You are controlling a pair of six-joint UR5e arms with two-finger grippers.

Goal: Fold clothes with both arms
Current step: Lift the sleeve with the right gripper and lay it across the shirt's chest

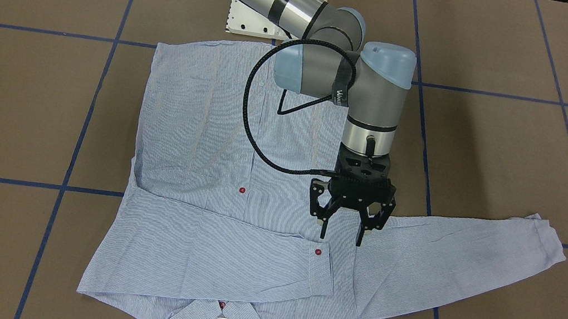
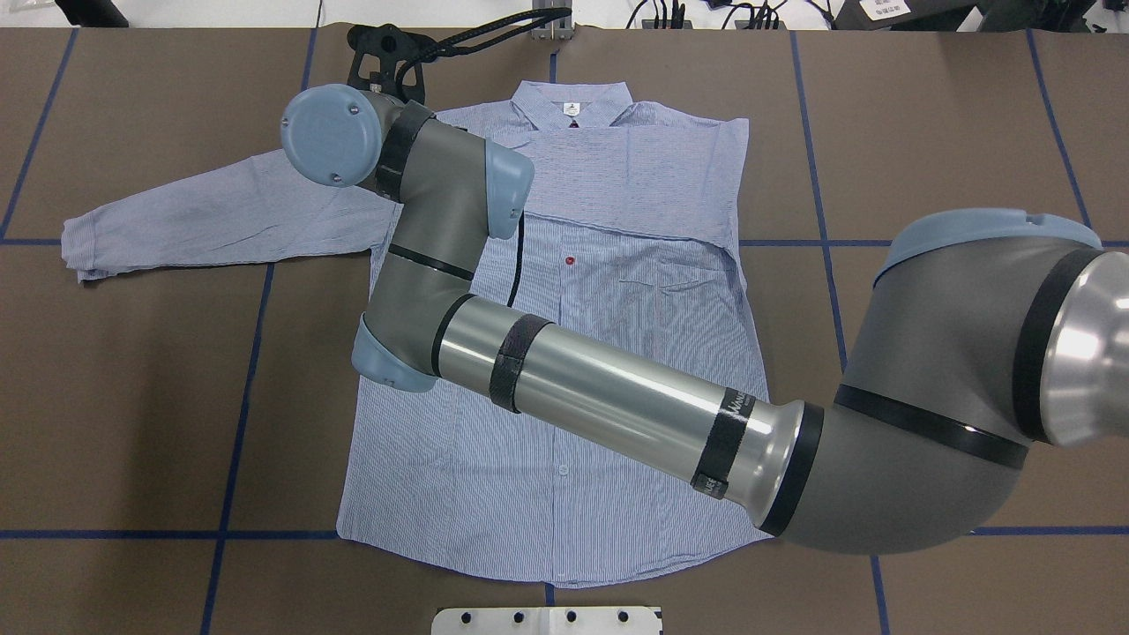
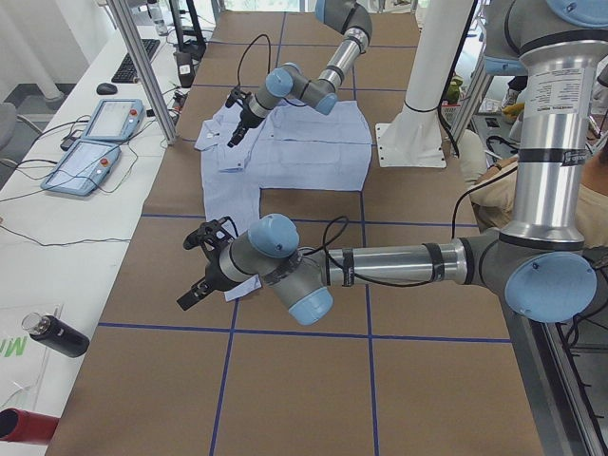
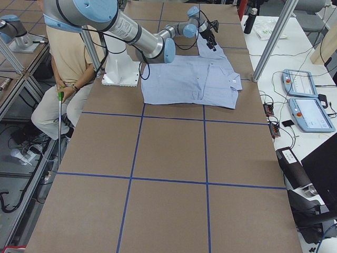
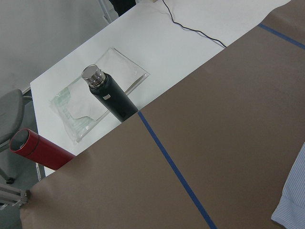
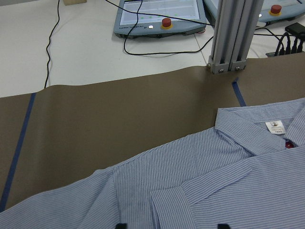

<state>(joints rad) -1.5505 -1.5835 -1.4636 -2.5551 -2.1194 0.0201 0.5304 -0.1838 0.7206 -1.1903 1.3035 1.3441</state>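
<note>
Striped shirt point(image 2: 617, 441): lies flat and front up on the brown table point(image 2: 926, 132). In the overhead view the hem is at 6 o'clock, nearest the robot, and the collar point(image 2: 571, 99) is at 12 o'clock.

Sleeves: one sleeve point(image 2: 220, 216) extends straight out toward 9 o'clock. The other sleeve point(image 1: 225, 252) is folded across the chest below the collar.

Right arm point(image 2: 617, 397): enters from 4 o'clock and crosses over the shirt body.

Right gripper point(image 1: 341, 239): points down at the shoulder where the outstretched sleeve begins, at about 11 o'clock from the shirt centre. The fingers are spread wide with nothing between them. The tips do not touch the cloth.

Left gripper point(image 3: 195, 271): sits high beyond the outstretched sleeve's cuff point(image 5: 291, 200), clear of the shirt. How far its fingers are open cannot be told.

Beyond the table edge: a dark bottle point(image 5: 108, 93) stands on a white bench.
</note>
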